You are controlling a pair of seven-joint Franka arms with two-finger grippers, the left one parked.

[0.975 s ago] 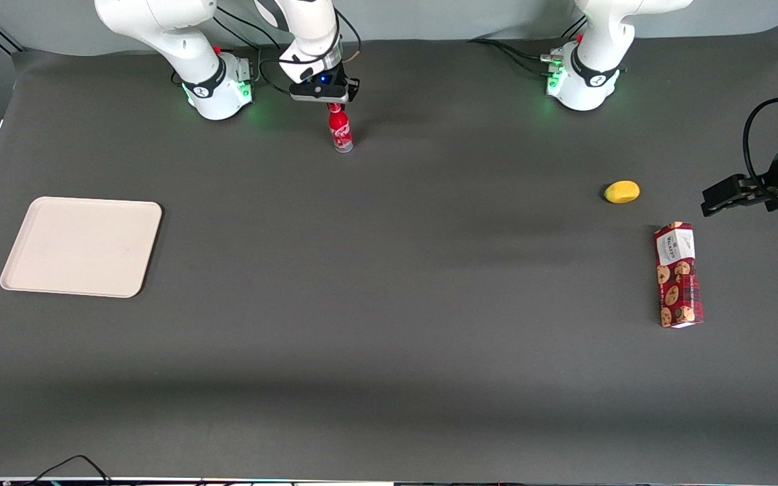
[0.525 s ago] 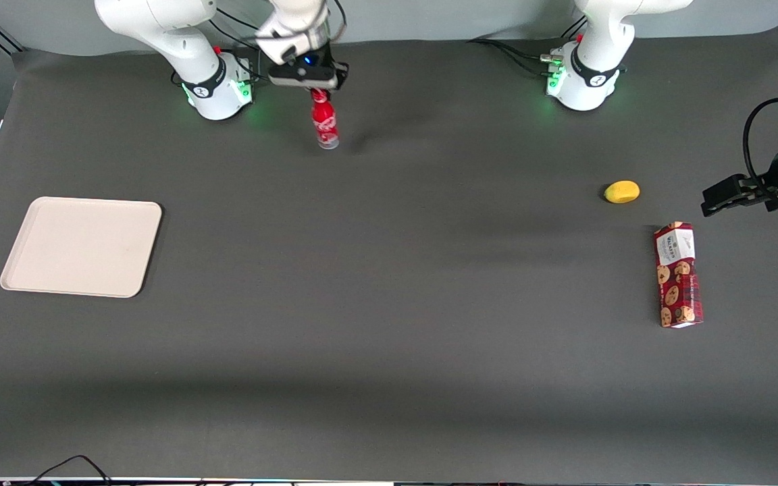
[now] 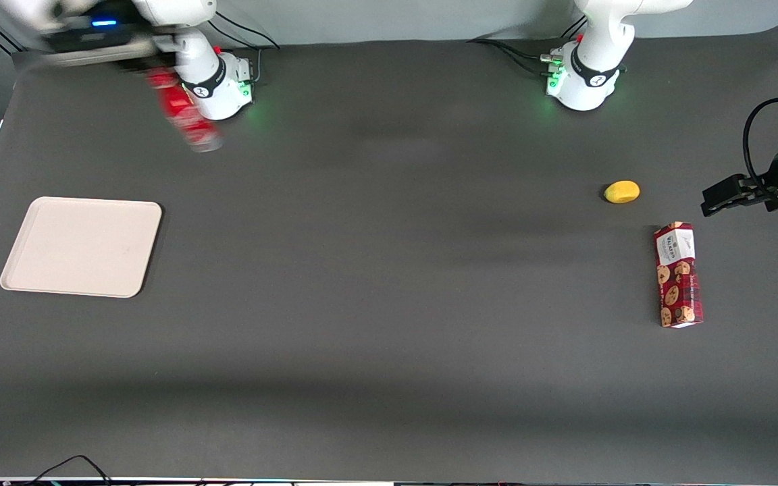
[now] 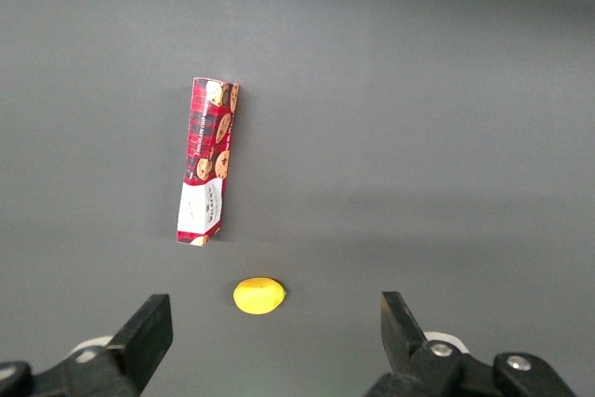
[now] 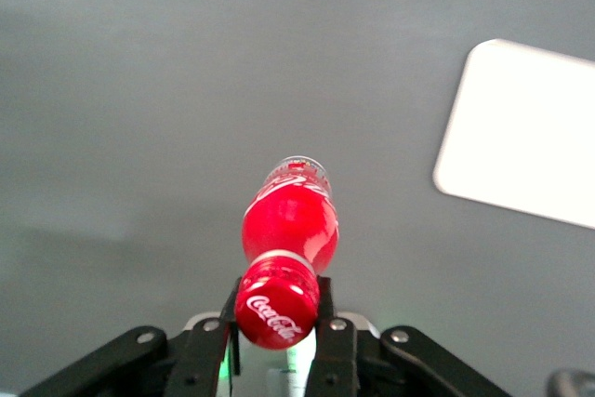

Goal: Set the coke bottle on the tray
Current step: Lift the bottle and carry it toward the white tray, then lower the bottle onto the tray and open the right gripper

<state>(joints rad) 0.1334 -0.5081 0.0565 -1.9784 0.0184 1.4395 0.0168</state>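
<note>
My right gripper (image 3: 156,67) is shut on the neck of the coke bottle (image 3: 183,111), a slim red bottle with a clear base, and carries it in the air, upright, close to the working arm's base. In the right wrist view the bottle (image 5: 288,220) hangs from the gripper (image 5: 277,309), its red cap with white script between the fingers. The tray (image 3: 82,246) is flat, cream-white and empty; it lies on the table nearer the front camera than the bottle. It also shows in the right wrist view (image 5: 525,132).
The working arm's white base (image 3: 217,84) stands right by the held bottle. A yellow lemon-like object (image 3: 622,192) and a red cookie-print box (image 3: 678,275) lie toward the parked arm's end of the table; both show in the left wrist view (image 4: 258,295) (image 4: 206,161).
The gripper has swung with the bottle away from the table's middle toward the working arm's end, past its base, lifting higher. The bottle still hangs upright. Tray, lemon and box have not moved.
</note>
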